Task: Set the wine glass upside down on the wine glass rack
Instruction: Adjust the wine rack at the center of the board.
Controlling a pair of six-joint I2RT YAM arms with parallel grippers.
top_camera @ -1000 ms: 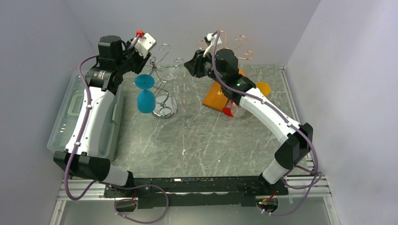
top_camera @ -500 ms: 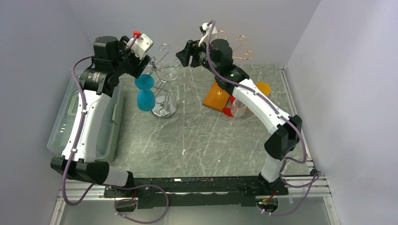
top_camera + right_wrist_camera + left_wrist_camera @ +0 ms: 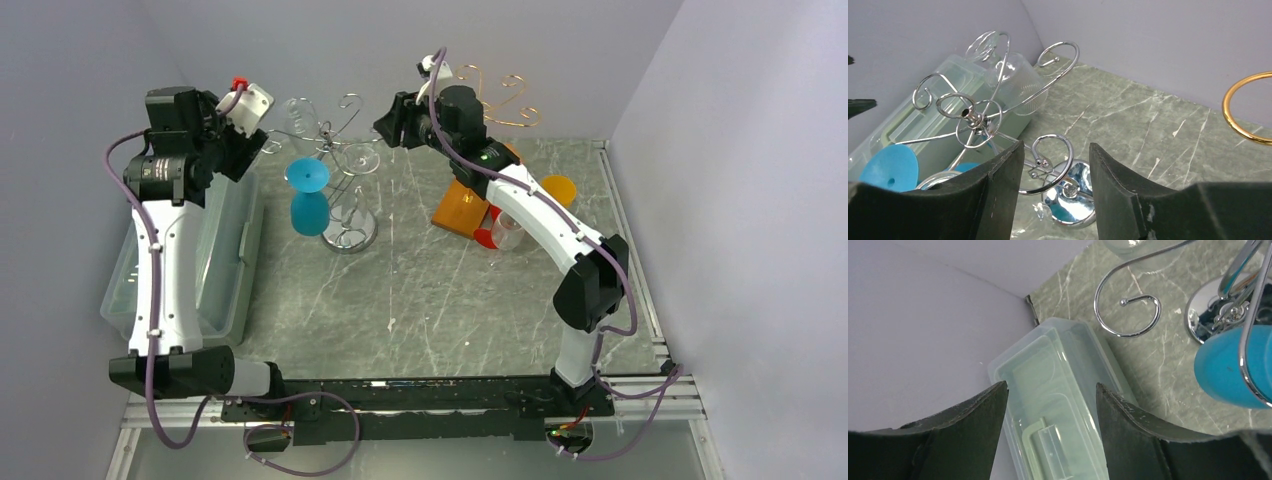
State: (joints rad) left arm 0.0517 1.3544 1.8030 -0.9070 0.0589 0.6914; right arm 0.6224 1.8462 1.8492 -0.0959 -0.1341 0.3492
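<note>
Backed off the racked blue wine glass [image 3: 310,212], left claw [image 3: 1052,388] stands spread; right wrist view shows right claw [image 3: 1055,147] spread.

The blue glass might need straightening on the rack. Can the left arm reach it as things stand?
Probably yes: the left claw hangs open and empty beside the blue wine glass, with wire hooks of the rack and a clear wine glass nearby.

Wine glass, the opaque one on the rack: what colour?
The wine glass is turquoise blue; the top external view shows it best.
</note>
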